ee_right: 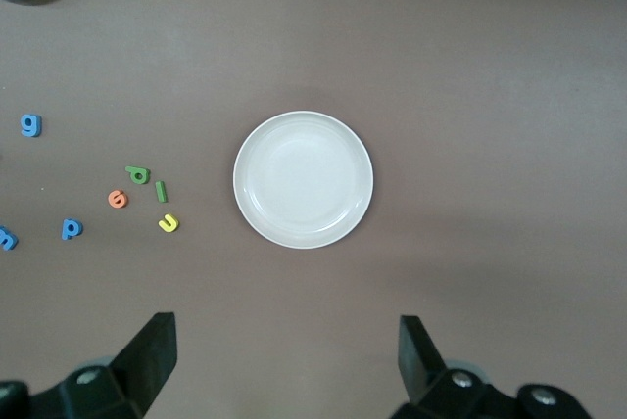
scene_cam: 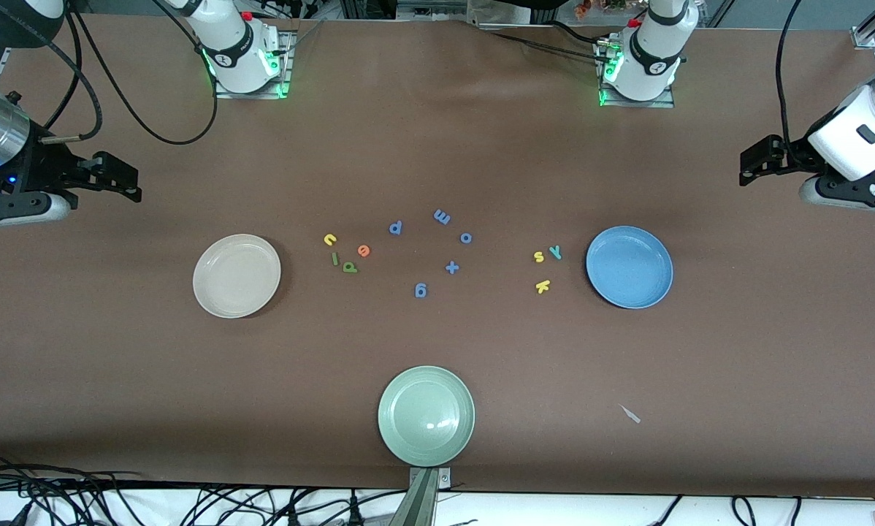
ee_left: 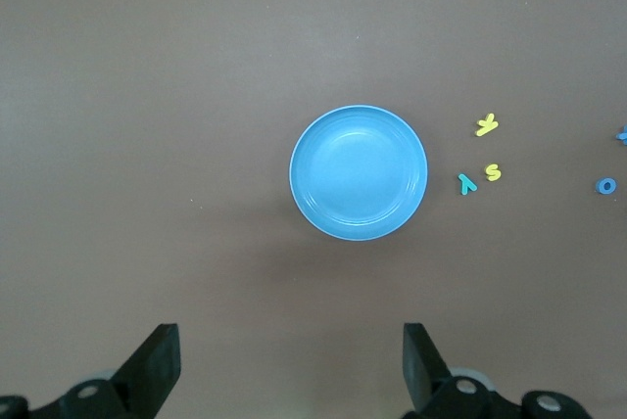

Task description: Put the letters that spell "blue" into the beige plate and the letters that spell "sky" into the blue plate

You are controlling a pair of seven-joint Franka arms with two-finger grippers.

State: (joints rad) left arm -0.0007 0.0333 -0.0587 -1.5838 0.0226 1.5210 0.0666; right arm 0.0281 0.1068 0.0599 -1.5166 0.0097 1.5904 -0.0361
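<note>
The beige plate lies bare toward the right arm's end. Beside it lie the yellow u, light green l, olive b and orange e. The blue plate lies bare toward the left arm's end, with the yellow s, teal y and yellow k beside it. My right gripper hangs open, high over the table's end past the beige plate. My left gripper hangs open, past the blue plate.
Several all-blue letters are scattered mid-table between the two groups. A pale green plate sits at the table edge nearest the front camera. A small pale scrap lies nearer the camera than the blue plate.
</note>
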